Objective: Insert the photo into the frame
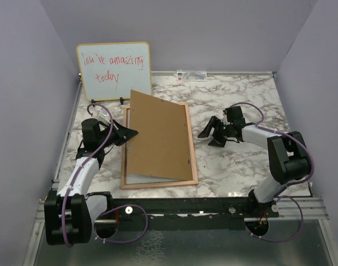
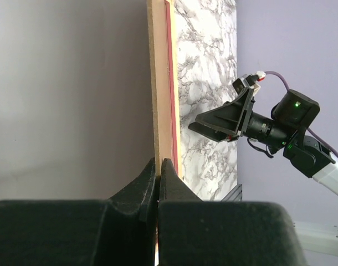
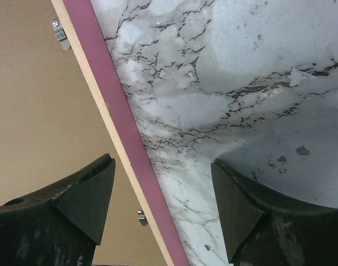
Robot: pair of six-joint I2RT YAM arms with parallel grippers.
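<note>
The frame (image 1: 158,183), with a thin pinkish wood border, lies flat on the marble table. Its brown backing board (image 1: 158,136) is tilted up out of it, raised along the left side. My left gripper (image 1: 129,133) is shut on the board's left edge; in the left wrist view the fingers (image 2: 170,183) pinch the thin edge, and the board (image 2: 75,100) shows as a thin strip up the middle. My right gripper (image 1: 210,136) is open and empty just right of the frame; in its wrist view it (image 3: 163,183) straddles the frame's border (image 3: 97,72) beside the board (image 3: 25,111). The photo is not in view.
A yellow-edged whiteboard (image 1: 113,69) with red handwriting leans on the back wall at the left. A small white label strip (image 1: 191,73) lies at the table's back edge. Purple walls close in both sides. The right arm (image 2: 291,127) shows in the left wrist view.
</note>
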